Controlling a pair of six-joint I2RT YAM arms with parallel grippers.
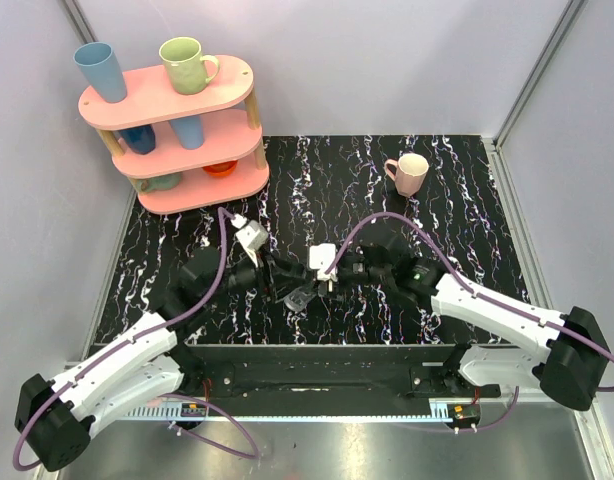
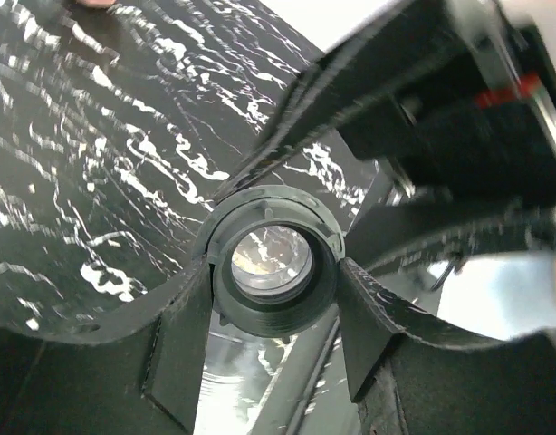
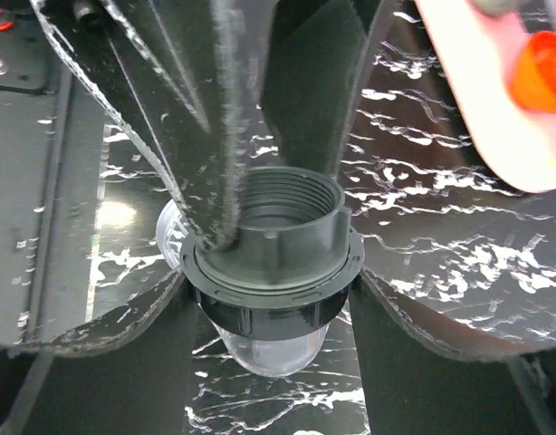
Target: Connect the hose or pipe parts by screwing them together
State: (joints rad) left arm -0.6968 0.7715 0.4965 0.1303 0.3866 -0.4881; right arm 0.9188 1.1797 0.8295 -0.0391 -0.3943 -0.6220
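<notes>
From the top external view, both arms reached inward and met over the middle of the black marbled table (image 1: 447, 220). The left gripper (image 1: 283, 282) and the right gripper (image 1: 315, 287) faced each other with their tips almost together, and the grey tube (image 1: 298, 297) showed as a small pale shape between them. A pink mug (image 1: 408, 172) stood well apart at the far side. A pink shelf (image 1: 177, 100) carrying cups (image 1: 188, 64) filled the far left corner. Purple cables (image 1: 223, 262) ran along both arms.

In the left wrist view, the left gripper (image 2: 273, 272) was clenched on the grey tube (image 2: 273, 319). One finger pressed on each side of the threaded end, and the camera looked straight down the open bore. The right gripper's fingers (image 2: 369, 82) came in from the upper right and reached the part's far rim. The black ring fitting could not be told apart from the tube here.

In the right wrist view, the right gripper (image 3: 271, 279) grasped the black ring fitting (image 3: 269, 306), its two fingers touching the ring's opposite sides. The ring sat around the grey tube (image 3: 292, 227), whose threaded collar rose above it, while a clear rounded end hung below. One of the left gripper's fingers (image 3: 215, 136) came down from above and pressed against the collar's left side. The table's marbled top lay behind the part. Whether the part touched it could not be told.
</notes>
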